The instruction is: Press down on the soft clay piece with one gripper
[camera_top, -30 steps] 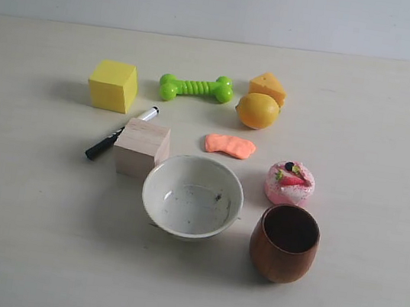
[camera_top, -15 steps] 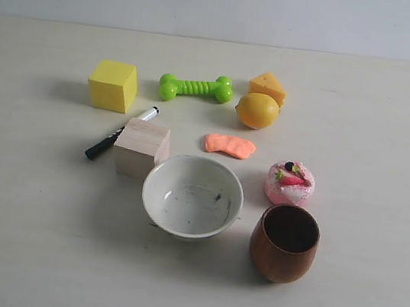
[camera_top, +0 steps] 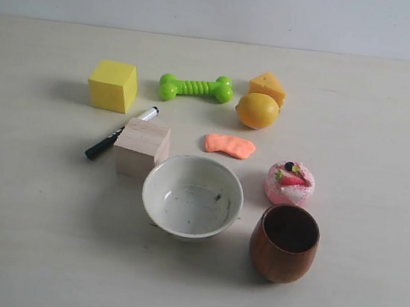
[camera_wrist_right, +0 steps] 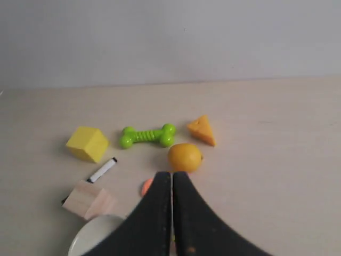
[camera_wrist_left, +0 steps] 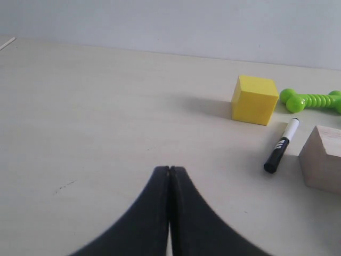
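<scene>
The soft clay piece (camera_top: 229, 145) lies flat on the table between the lemon and the white bowl, a wavy salmon-orange lump. No arm shows in the exterior view. In the right wrist view my right gripper (camera_wrist_right: 171, 174) is shut and empty, high above the table; only a small edge of the clay piece (camera_wrist_right: 146, 186) peeks out beside its fingers. My left gripper (camera_wrist_left: 169, 169) is shut and empty over bare table, well away from the clay, which is out of the left wrist view.
Around the clay: lemon (camera_top: 258, 110), orange cheese wedge (camera_top: 268, 86), green bone toy (camera_top: 195, 87), yellow cube (camera_top: 113, 85), black marker (camera_top: 120, 133), wooden block (camera_top: 142, 148), white bowl (camera_top: 192, 196), pink cake toy (camera_top: 289, 182), brown wooden cup (camera_top: 284, 243).
</scene>
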Action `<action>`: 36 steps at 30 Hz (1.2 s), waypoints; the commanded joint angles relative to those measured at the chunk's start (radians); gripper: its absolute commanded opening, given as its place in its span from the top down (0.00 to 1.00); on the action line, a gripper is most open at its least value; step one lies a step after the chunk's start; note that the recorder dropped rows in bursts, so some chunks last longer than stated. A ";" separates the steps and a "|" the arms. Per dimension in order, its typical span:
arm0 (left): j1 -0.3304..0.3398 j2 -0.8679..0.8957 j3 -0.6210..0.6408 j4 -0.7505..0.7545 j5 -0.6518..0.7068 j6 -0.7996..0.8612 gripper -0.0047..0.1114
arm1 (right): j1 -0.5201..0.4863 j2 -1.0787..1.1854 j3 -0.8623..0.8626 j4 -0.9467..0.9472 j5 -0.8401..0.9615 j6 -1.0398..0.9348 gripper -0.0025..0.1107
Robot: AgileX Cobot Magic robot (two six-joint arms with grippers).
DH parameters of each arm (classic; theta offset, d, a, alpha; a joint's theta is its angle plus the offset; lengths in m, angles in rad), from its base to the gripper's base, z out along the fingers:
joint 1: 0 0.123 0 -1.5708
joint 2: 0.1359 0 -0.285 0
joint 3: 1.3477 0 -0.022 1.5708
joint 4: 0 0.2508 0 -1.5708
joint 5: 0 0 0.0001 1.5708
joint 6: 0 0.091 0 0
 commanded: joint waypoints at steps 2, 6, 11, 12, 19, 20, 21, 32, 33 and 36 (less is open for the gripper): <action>-0.008 -0.006 -0.002 -0.004 -0.006 -0.002 0.96 | 0.080 0.163 -0.081 0.023 0.061 -0.015 0.95; -0.008 -0.006 -0.002 -0.004 -0.006 -0.002 0.96 | 0.177 0.257 -0.108 -0.020 0.066 0.077 0.95; -0.008 -0.006 -0.002 -0.004 -0.006 -0.002 0.96 | 0.301 0.375 -0.136 -0.162 0.108 0.247 0.95; -0.008 -0.006 -0.002 -0.004 -0.006 -0.002 0.96 | 0.319 0.394 -0.140 -0.188 0.113 0.276 0.95; -0.008 -0.006 -0.002 -0.004 -0.006 -0.002 0.96 | 0.376 0.599 -0.219 -0.247 0.221 0.344 0.95; -0.008 -0.006 -0.002 -0.004 -0.006 -0.002 0.96 | 0.376 0.621 -0.222 -0.247 0.223 0.329 0.95; -0.008 -0.006 -0.002 -0.004 -0.006 -0.002 0.96 | 0.376 0.642 -0.222 -0.247 0.212 0.319 0.95; -0.008 -0.006 -0.002 -0.004 -0.006 -0.002 0.96 | 0.376 0.726 -0.222 -0.239 0.088 0.333 0.95; -0.008 -0.006 -0.002 -0.004 -0.006 -0.002 0.96 | 0.376 0.726 -0.222 -0.229 0.074 0.333 0.95; -0.008 -0.006 -0.002 -0.004 -0.006 -0.002 0.96 | 0.376 0.726 -0.222 -0.151 -0.004 0.264 0.95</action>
